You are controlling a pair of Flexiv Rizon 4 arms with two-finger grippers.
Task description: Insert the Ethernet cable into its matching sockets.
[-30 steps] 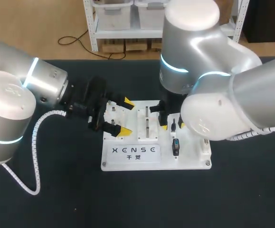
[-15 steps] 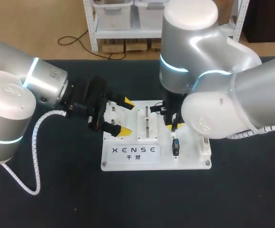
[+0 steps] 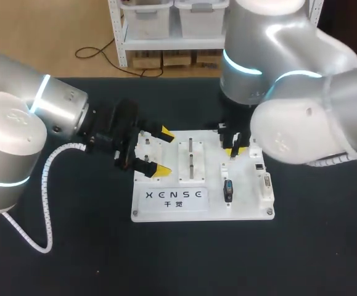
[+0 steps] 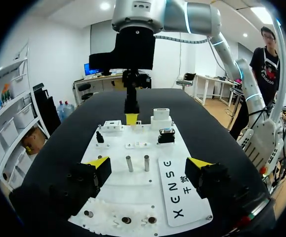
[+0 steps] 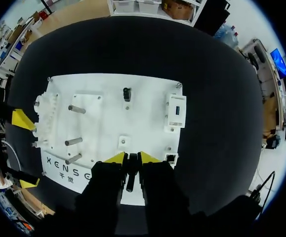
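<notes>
Over the white board [image 3: 246, 208], toward its 3 o'clock half: right end effector [image 3: 230, 149]. It is pinched on a slim dark plug [image 5: 129, 173], probably the Ethernet cable's end. The plug's long axis runs along the fingers, so it points down at the board.

A small square socket [image 3: 259, 166] sits at 4 o'clock of the tips in head view. The wrist view puts it just beside them, not under. Likely the match, though too small to be sure. Coming move, by my reading: shift sideways, then go straight down.

At the board's 9 o'clock edge: left end effector [image 3: 161, 151], spread wide, gripping nothing. The right arm is much nearer the socket. Black desk [image 3: 73, 259] underneath.
</notes>
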